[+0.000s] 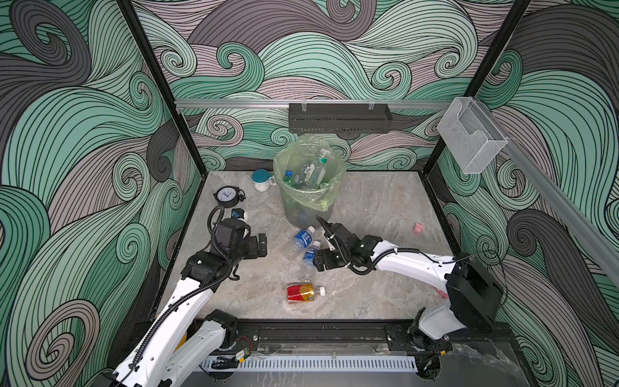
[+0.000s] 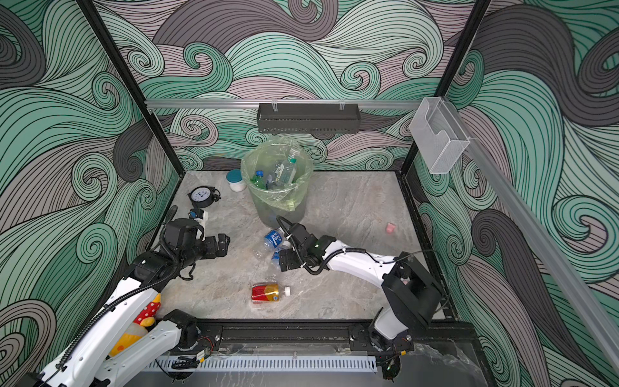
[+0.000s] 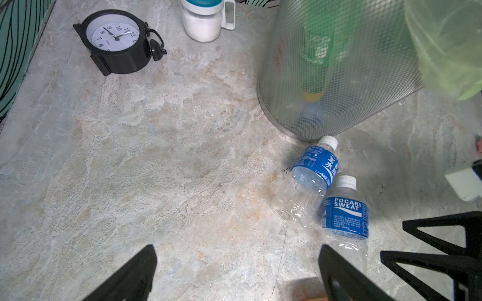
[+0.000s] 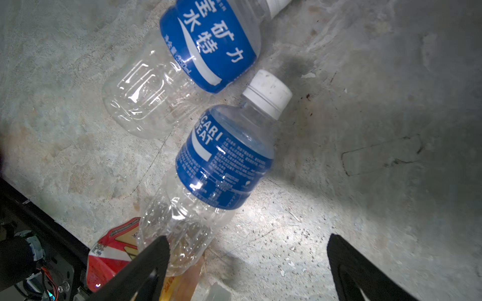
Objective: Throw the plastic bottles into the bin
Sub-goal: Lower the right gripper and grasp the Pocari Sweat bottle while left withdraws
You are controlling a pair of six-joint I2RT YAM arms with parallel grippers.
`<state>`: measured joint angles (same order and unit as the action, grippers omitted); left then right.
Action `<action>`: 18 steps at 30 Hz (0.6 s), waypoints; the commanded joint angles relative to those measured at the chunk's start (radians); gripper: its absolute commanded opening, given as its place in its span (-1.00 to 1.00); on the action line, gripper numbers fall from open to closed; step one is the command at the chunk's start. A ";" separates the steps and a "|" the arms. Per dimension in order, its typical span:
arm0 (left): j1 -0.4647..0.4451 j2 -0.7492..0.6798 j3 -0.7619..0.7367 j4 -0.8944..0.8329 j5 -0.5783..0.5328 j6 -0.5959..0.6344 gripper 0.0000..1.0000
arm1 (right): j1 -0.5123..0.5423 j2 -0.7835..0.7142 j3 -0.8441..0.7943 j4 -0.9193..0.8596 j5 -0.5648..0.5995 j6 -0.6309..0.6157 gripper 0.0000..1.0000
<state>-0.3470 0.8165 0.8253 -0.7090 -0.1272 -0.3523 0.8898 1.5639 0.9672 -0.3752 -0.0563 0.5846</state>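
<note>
The bin (image 1: 294, 207) stands at upper centre, bottles (image 1: 315, 171) inside. The jar (image 1: 262, 181) sits just left of it, the clock (image 1: 227, 196) further lower left. Just below the bin lie the upper bottle (image 1: 303, 238) and, touching it, the lower bottle (image 1: 311, 253); a third bottle (image 1: 303, 292) lies apart, lower centre

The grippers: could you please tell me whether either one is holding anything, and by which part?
Nothing is held. The left gripper and right gripper both stand open; the blue-labelled bottle by the right one's fingers lies on the table.
</note>
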 commanded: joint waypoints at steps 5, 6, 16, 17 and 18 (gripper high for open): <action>0.011 0.004 -0.018 0.036 -0.019 -0.027 0.97 | 0.013 0.064 0.041 0.091 -0.025 0.041 0.89; 0.012 0.005 -0.020 0.037 -0.025 -0.030 0.97 | 0.013 0.075 0.045 0.093 -0.028 0.041 0.89; 0.014 -0.014 -0.047 0.060 -0.064 -0.045 0.97 | 0.014 0.180 0.089 0.094 -0.023 0.048 0.79; 0.014 -0.017 -0.050 0.064 -0.065 -0.046 0.97 | 0.014 0.191 0.091 0.089 -0.023 0.049 0.77; 0.014 -0.020 -0.053 0.067 -0.065 -0.046 0.97 | 0.014 0.199 0.092 0.083 -0.022 0.049 0.75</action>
<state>-0.3408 0.8127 0.7818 -0.6621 -0.1677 -0.3828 0.8993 1.7401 1.0401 -0.2783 -0.0875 0.6140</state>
